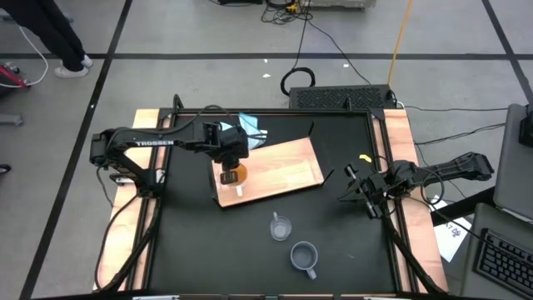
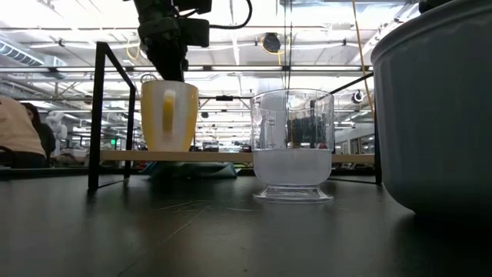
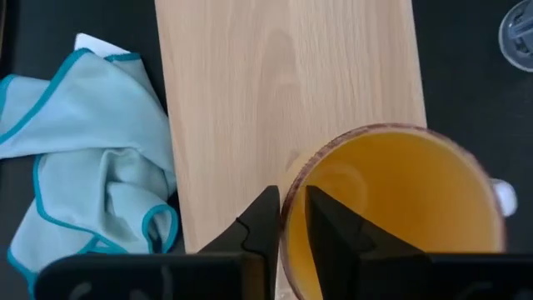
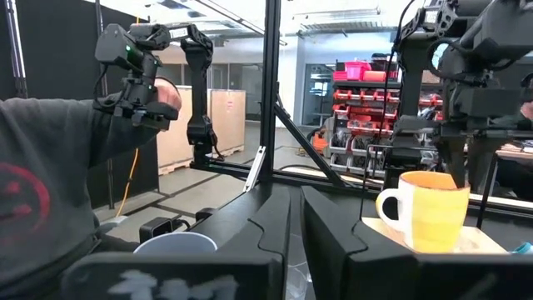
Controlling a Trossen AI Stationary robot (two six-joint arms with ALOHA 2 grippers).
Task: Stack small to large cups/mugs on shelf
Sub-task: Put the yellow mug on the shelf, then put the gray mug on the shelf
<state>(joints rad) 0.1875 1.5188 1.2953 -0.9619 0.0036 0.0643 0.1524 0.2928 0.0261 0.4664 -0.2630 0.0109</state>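
Note:
The orange mug (image 1: 234, 176) with a white handle (image 1: 238, 191) stands upright on the light-brown wooden shelf board (image 1: 279, 167), near its left end. My left gripper (image 1: 227, 160) comes down on the mug from above and is shut on its rim. The clear glass cup (image 1: 281, 227) and the grey-blue mug (image 1: 304, 257) stand on the black table nearer the near edge, each on its base. In the low view the orange mug (image 2: 169, 115) sits on the board (image 2: 231, 156), behind the glass cup (image 2: 292, 146). My right gripper (image 1: 364, 190) waits shut at the table's right side. My left gripper holds the orange mug by its rim (image 3: 291, 187), on the side opposite the white handle (image 3: 504, 197). One finger (image 3: 333, 221) is inside the mug and one finger (image 3: 262, 221) outside, pointing down from above. The mug stays upright with its base on the board.
A crumpled light-blue cloth (image 1: 251, 129) lies at the board's far left corner, also seen beside the board in the left wrist view (image 3: 83, 158). A black frame (image 2: 100, 115) rims the table. A person (image 4: 50, 192) stands beyond the table's left side. Bare black tabletop lies between board and cups.

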